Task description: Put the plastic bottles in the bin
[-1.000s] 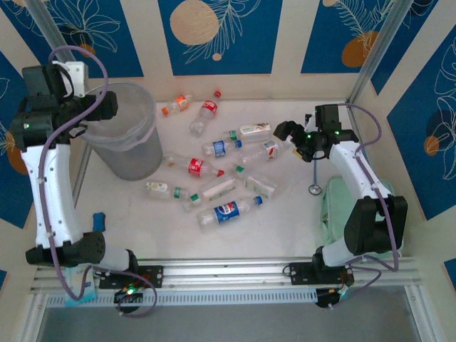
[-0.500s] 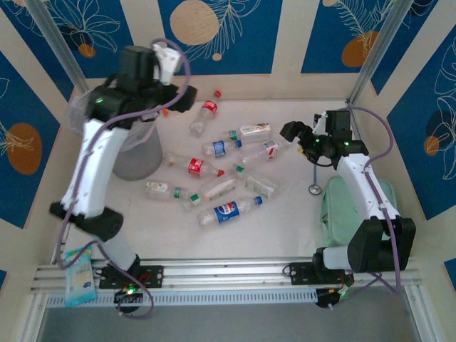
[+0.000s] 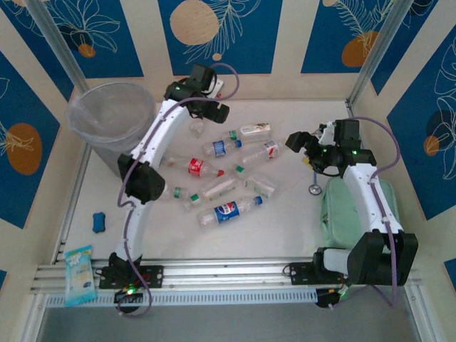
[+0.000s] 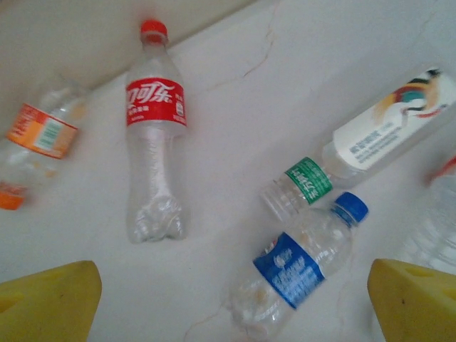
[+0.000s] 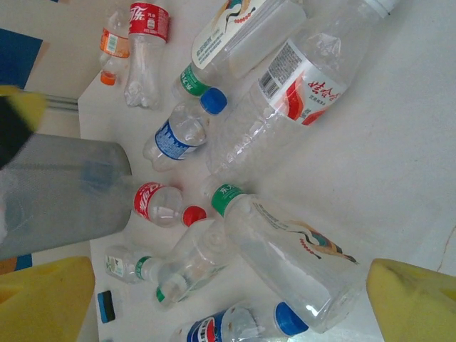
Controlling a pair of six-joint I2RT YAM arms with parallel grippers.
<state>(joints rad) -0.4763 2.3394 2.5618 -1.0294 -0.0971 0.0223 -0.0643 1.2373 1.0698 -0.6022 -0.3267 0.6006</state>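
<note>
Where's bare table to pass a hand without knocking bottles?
Bare strip along the near edge, between the nearest blue-label bottle and the rail. Also the far right corner beyond the right gripper, and the gap between the bin and the small blue block. The middle is crowded with bottles.

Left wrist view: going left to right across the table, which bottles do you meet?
orange-label bottle → red-label bottle → blue-label bottle → white-label bottle with a green neck band
</note>
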